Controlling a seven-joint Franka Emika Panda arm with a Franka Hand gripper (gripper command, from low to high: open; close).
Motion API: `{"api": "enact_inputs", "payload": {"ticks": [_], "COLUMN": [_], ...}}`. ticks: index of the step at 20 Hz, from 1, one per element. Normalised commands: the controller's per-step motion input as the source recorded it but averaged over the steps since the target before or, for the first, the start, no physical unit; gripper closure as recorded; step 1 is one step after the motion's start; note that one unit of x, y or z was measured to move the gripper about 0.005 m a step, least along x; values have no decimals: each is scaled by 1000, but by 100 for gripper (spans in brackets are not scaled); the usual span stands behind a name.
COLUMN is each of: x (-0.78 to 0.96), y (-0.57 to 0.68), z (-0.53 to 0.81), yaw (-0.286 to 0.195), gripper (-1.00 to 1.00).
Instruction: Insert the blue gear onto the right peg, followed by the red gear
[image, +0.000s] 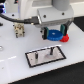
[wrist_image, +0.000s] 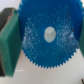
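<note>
While flat, blue gear (wrist_image: 47, 40) face-up.

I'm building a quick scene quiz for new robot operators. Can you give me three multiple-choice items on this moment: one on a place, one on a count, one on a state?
1. Where is the small round red plastic gear?
A. On a pin of the plate
B. On the white table beside the blue gear
C. In the gripper

2. How many thin upright pins stand in the grey, black-rimmed plate?
A. One
B. Two
C. Four

3. What is the gripper doing?
A. Gripping the flat bright-blue toothed gear
B. Hanging open over the plate
C. Holding the red gear

Answers:
1 B: the red gear lies against the blue gear.
2 B: two pins rise from the plate.
3 A: the gripper fingers press the blue disc's rim.
</note>
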Motion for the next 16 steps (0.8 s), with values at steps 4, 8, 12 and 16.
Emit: {"api": "enact_inputs", "payload": {"ticks": [4,8,12,16], "x": [496,438,388,224], "y": [-38,-153,-208,-87], "z": [-1,0,-16,19], "yaw": [0,0,0,0], "gripper": [100,100,100,100]}}
